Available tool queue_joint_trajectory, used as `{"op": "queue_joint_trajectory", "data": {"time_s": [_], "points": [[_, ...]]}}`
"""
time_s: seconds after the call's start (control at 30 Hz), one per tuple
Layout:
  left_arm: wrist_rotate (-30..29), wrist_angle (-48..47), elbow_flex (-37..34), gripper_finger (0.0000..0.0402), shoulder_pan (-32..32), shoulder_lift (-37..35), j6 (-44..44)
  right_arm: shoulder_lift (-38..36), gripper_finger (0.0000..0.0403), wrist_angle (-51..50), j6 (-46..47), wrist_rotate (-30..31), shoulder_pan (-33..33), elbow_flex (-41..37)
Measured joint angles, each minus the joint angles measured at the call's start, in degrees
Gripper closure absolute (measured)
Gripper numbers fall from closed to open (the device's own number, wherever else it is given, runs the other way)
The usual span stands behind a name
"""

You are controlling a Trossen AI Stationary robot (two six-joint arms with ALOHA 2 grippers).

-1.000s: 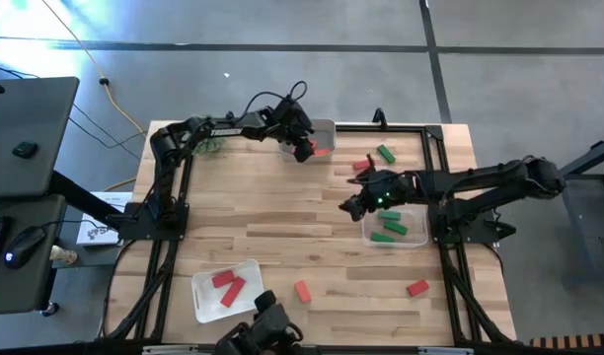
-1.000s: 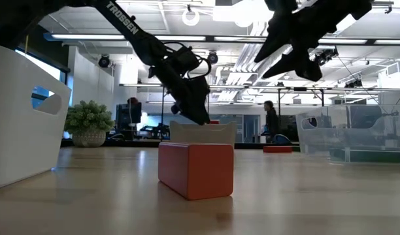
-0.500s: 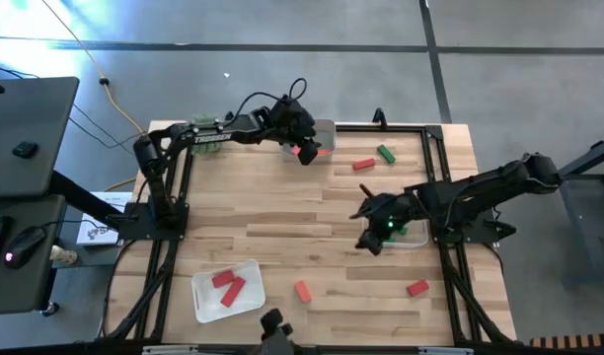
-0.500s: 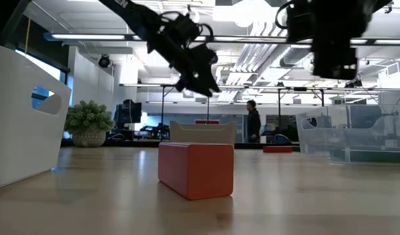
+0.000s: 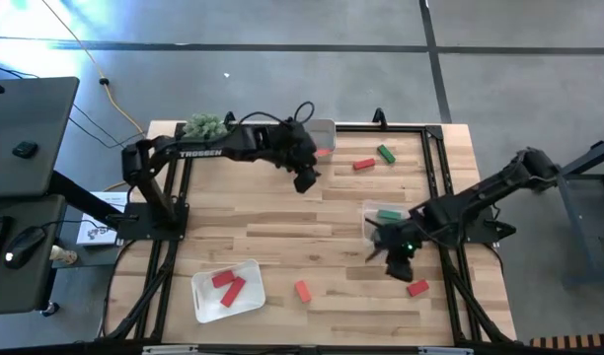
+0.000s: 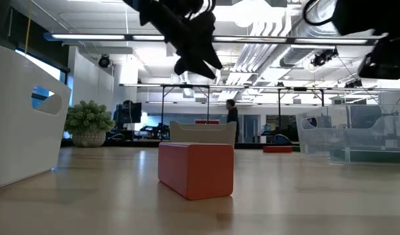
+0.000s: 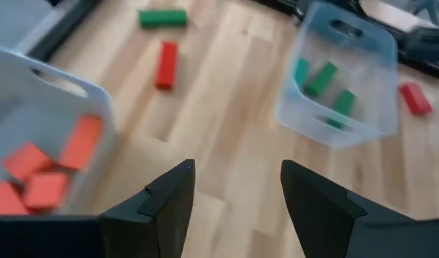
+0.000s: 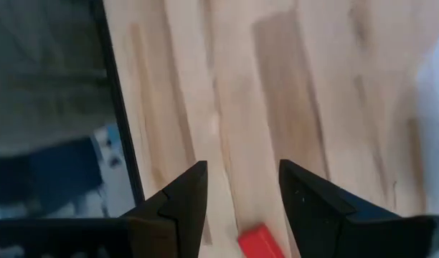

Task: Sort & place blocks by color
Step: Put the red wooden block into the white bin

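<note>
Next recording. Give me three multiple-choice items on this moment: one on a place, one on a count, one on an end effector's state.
1. Where is the right end effector?
A. Over the white tray
B. Above bare table, close to a loose red block
C. Inside the clear tray

2. How many green blocks lie in the clear tray?
A. Three
B. One
C. Six

3. What state is the left end effector in?
A. Shut on an orange block
B. Shut on a green block
C. Open and empty

Key:
1 B, the right wrist view shows wood and the red block just ahead of its fingers.
2 A, the left wrist view shows three through the clear wall.
3 C, its fingers stand apart with only table between them.
</note>
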Motion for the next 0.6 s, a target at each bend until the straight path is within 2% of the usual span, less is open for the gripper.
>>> {"op": "queue_joint_trajectory", "data": {"time_s": [0.3,0.6], "points": [[0.0,-6.26,-0.02,0.0206,-6.55,-0.67,-5.71,0.0,0.0241,-1.94,-3.08,0.95,10.18,0.0],[0.0,-6.58,-0.02,0.0206,-11.77,-0.67,-12.44,1.28,0.0218,-6.24,-2.88,6.05,18.93,0.0]]}}
